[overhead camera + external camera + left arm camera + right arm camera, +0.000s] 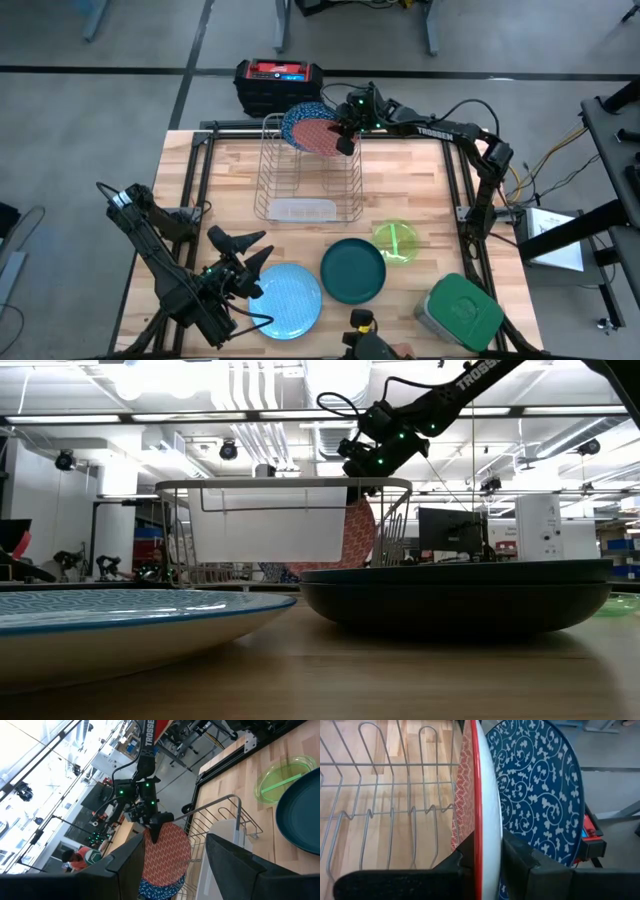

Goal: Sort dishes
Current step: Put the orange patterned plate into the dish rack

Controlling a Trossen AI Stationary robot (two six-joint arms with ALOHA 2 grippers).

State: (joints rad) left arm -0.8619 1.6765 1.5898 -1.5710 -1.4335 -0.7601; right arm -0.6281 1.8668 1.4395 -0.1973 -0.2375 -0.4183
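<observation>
A red-patterned plate (470, 795) stands on edge at the far end of the silver wire rack (305, 175), its lower part between the wires. Just behind it is a blue-patterned plate (540, 790). My right gripper (346, 133) is shut on the red plate's upper rim. A white dish (300, 210) lies in the rack's near end. On the table near the front lie a light blue plate (288, 300), a dark green plate (353, 270) and a neon-green bowl (397, 243). My left gripper (243, 248) hangs open above the table, just left of the light blue plate. My right gripper pinches the red-patterned plate's upper rim (484, 847) between its two fingers, one on the patterned face and one on the white back. The fingers slant down from the table's far right and lie across the rim. The plate stands upright in the rack.
A grey container with a green lid (460, 312) sits at the table's near right corner. A black box with a red top (278, 85) stands beyond the far edge. Bare wood lies left of the rack and at the far right.
</observation>
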